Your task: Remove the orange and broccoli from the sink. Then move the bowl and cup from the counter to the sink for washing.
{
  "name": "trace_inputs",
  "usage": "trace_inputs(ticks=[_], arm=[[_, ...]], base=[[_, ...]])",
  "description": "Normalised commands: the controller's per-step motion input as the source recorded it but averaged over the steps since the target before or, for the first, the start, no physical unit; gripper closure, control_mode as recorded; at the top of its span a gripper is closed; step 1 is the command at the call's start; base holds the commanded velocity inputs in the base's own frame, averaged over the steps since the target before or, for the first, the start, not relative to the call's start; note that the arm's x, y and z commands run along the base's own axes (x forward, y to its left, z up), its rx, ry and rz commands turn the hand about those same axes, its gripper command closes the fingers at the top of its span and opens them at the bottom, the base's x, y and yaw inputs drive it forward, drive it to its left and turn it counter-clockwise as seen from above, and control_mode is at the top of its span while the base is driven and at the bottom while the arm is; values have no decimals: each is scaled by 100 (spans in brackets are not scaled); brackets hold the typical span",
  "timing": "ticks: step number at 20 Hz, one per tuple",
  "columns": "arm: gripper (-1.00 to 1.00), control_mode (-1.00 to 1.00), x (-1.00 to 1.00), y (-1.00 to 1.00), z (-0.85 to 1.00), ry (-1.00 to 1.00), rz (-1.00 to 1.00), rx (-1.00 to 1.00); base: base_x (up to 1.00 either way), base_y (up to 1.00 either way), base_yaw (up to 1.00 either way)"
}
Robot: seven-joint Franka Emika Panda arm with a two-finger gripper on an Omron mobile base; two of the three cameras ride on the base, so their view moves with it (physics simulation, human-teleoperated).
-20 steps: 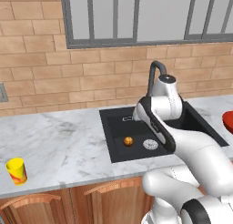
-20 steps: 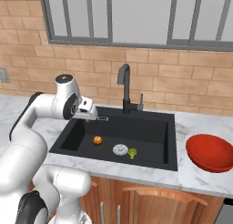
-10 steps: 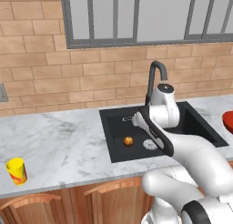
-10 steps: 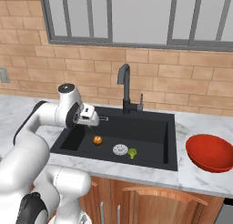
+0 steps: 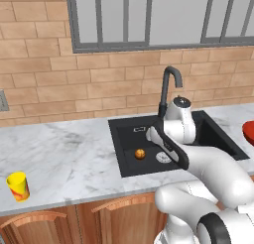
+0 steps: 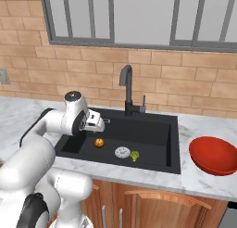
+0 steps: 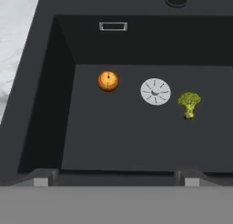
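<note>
The orange [image 7: 108, 80] lies on the floor of the black sink [image 7: 45, 109], left of the white drain [image 7: 155, 91]. The broccoli [image 7: 189, 102] lies just right of the drain. My gripper [image 7: 116, 177] hangs open over the sink's near side, well above the floor, its two fingertips [image 7: 43, 176] spread wide with nothing between them. From the right base, the gripper [image 6: 104, 123] sits above and slightly left of the orange [image 6: 99, 142], with the broccoli [image 6: 134, 155] further right. The red bowl [image 6: 214, 155] rests on the counter right of the sink. The yellow cup [image 5: 18, 186] stands far left on the counter.
A dark curved faucet [image 6: 127, 90] rises behind the sink at its back edge. Marble counter [image 5: 69, 153] runs on both sides of the basin. A brick wall and a window stand behind.
The arm has swung forward and down, bringing the open gripper lower over the sink's left part, closer to the orange. The orange, broccoli, bowl and cup have stayed put.
</note>
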Motion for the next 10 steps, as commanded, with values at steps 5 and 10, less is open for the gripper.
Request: trace_inputs(ticks=[5,10], arm=[[-100,-100,12,-5,-19,0,4,0],[-100,-100,13,0,-18,0,6,2]], base=[[0,0,0],[0,0,0]])
